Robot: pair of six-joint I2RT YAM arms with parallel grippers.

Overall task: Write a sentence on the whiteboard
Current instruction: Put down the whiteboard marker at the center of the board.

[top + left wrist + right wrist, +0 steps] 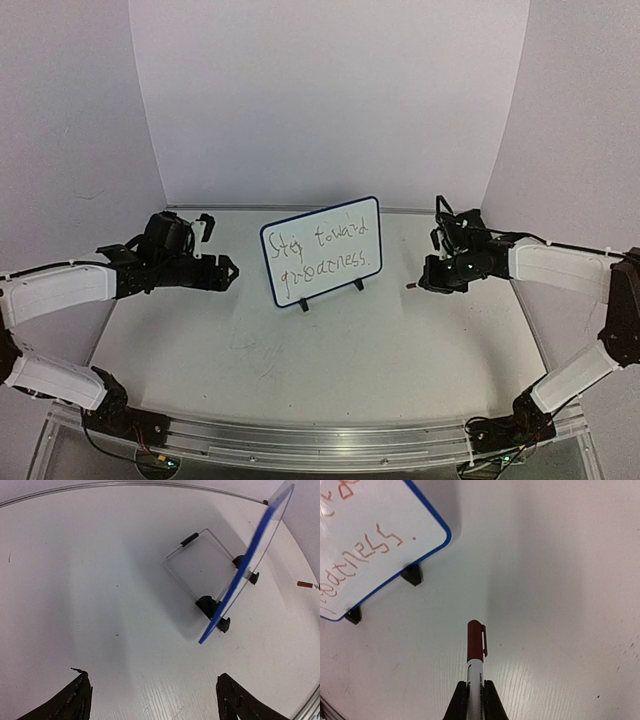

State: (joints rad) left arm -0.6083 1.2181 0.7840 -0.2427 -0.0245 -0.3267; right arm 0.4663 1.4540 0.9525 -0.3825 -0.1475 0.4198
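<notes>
Two lines of the sentence [320,268] complete on whiteboard [330,217], upright on its feet between the grippers. Right gripper [475,690] clamped on capped marker [475,647]; left gripper [155,695] spread apart, empty. Writing judged finished; next: lay marker down clear of board.

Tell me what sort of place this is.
Probably a robot lab test cell: a white table walled by plain white panels, a left arm and right arm bolted to a metal rail at its near edge, and a small whiteboard staged between them.
</notes>
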